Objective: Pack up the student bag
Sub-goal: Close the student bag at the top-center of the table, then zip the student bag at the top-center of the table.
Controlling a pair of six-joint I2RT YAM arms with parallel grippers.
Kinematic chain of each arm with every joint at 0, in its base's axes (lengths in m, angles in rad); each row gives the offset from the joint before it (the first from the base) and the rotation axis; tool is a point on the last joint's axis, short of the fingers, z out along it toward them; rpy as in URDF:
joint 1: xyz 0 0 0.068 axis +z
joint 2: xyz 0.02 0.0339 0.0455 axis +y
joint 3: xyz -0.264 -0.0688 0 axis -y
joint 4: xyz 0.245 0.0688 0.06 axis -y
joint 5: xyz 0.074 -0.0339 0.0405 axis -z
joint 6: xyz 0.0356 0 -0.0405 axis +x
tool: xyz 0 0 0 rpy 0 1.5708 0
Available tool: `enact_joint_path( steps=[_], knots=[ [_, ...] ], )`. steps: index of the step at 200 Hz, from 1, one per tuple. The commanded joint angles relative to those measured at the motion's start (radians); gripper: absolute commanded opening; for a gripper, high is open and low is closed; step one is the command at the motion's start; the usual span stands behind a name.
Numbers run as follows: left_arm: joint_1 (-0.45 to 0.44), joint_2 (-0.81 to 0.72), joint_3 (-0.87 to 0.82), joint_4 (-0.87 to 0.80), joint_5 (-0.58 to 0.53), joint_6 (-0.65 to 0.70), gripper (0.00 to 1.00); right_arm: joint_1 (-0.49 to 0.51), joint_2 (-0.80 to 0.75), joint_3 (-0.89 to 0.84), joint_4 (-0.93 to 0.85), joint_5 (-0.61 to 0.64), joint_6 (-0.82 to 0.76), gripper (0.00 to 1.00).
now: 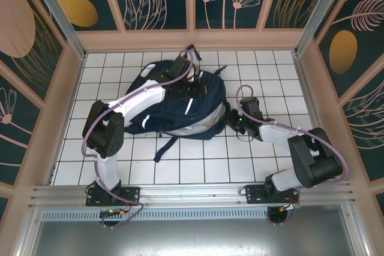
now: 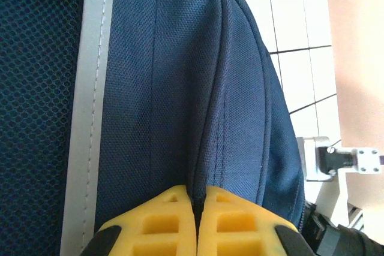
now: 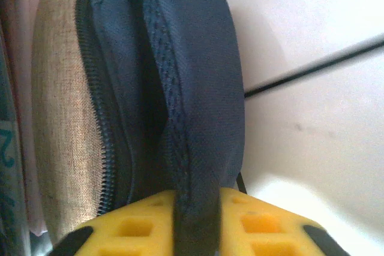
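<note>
The student bag [image 1: 174,109] lies flat in the middle of the tiled table [image 1: 270,76], its long axis running from left to right; on the far side its carry loop points away from the arms, and toward the near edge loose straps trail off. Both arms are on it, at different ends. The left gripper [image 1: 187,82] reaches across to the far upper part of the bag, and its yellow fingers [image 2: 162,223] are pressed together on a raised fold of navy cloth, just beside the grey stripe [image 2: 87,118]. The right gripper [image 1: 230,122] sits at the bag's right edge, the side nearest its own base, and is closing on the stitched rim of cloth that runs straight down between its pads. Just left of that rim the zipper [image 3: 99,124] stands parted, and a tan fabric thing [image 3: 60,118] shows inside the gap. So the mouth of the bag faces the right arm, with the rim on the outer side of the opening and the bag's body lying away to the left. Judging from this, the next move turns on the right arm drawing that rim outward and up, away from the bag, while the left arm's pinch lets go of the body. A pull along the zipper line instead would probably just drag the whole bag.
</note>
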Motion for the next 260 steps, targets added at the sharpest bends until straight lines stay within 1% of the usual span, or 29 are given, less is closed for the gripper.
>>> enact_joint_path(
  steps=[1, 7, 27, 42, 48, 56, 64, 82, 89, 98, 109, 126, 145, 171, 185, 209, 236, 246, 260],
  knots=[
    [0.012, 0.048, 0.063, 0.042, -0.011, -0.010, 0.03, -0.036, 0.059, 0.092, 0.032, 0.001, -0.050, 0.09],
    [0.011, 0.058, 0.077, 0.035, -0.011, -0.008, 0.05, -0.049, 0.079, 0.115, 0.031, -0.007, -0.060, 0.08],
    [0.011, 0.071, 0.122, -0.001, -0.027, 0.008, 0.19, -0.081, 0.153, 0.207, 0.004, -0.019, -0.109, 0.08],
    [0.010, 0.055, 0.136, -0.031, -0.070, 0.024, 0.39, -0.098, 0.213, 0.275, -0.024, -0.024, -0.141, 0.09],
    [0.012, 0.045, 0.136, -0.045, -0.091, 0.028, 0.45, -0.106, 0.236, 0.294, -0.030, -0.030, -0.148, 0.09],
    [0.014, 0.028, 0.131, -0.066, -0.123, 0.029, 0.48, -0.115, 0.256, 0.319, -0.037, -0.039, -0.155, 0.10],
    [0.018, 0.006, 0.120, -0.085, -0.149, 0.029, 0.50, -0.120, 0.265, 0.335, -0.042, -0.044, -0.157, 0.13],
    [0.027, -0.073, 0.047, -0.108, -0.224, 0.016, 0.50, -0.123, 0.254, 0.354, -0.054, -0.035, -0.160, 0.32],
    [0.031, -0.112, -0.001, -0.105, -0.255, 0.004, 0.50, -0.123, 0.242, 0.352, -0.059, -0.024, -0.158, 0.38],
    [0.041, -0.168, -0.069, -0.097, -0.288, -0.019, 0.50, -0.124, 0.222, 0.346, -0.070, -0.002, -0.155, 0.42],
    [0.055, -0.250, -0.160, -0.086, -0.316, -0.053, 0.50, -0.124, 0.193, 0.330, -0.084, 0.033, -0.146, 0.45],
    [0.082, -0.356, -0.302, -0.074, -0.356, -0.116, 0.50, -0.119, 0.132, 0.289, -0.083, 0.066, -0.133, 0.46],
    [0.115, -0.459, -0.456, -0.055, -0.391, -0.189, 0.50, -0.099, 0.053, 0.233, -0.056, 0.071, -0.132, 0.46],
    [0.155, -0.579, -0.657, 0.049, -0.382, -0.277, 0.50, -0.024, -0.046, 0.174, -0.023, 0.110, -0.140, 0.46],
    [0.169, -0.614, -0.731, 0.108, -0.375, -0.324, 0.51, 0.040, -0.082, 0.155, -0.016, 0.153, -0.155, 0.45],
    [0.182, -0.621, -0.788, 0.152, -0.369, -0.350, 0.51, 0.188, -0.108, 0.140, -0.006, 0.271, -0.181, 0.46],
    [0.184, -0.602, -0.816, 0.166, -0.371, -0.358, 0.49, 0.330, -0.069, 0.170, -0.009, 0.313, -0.166, 0.43],
    [0.184, -0.601, -0.828, 0.176, -0.373, -0.361, 0.49, 0.378, -0.042, 0.195, -0.021, 0.323, -0.173, 0.40],
    [0.184, -0.604, -0.853, 0.199, -0.372, -0.365, 0.49, 0.435, 0.007, 0.237, -0.055, 0.344, -0.181, 0.40]
  ],
)
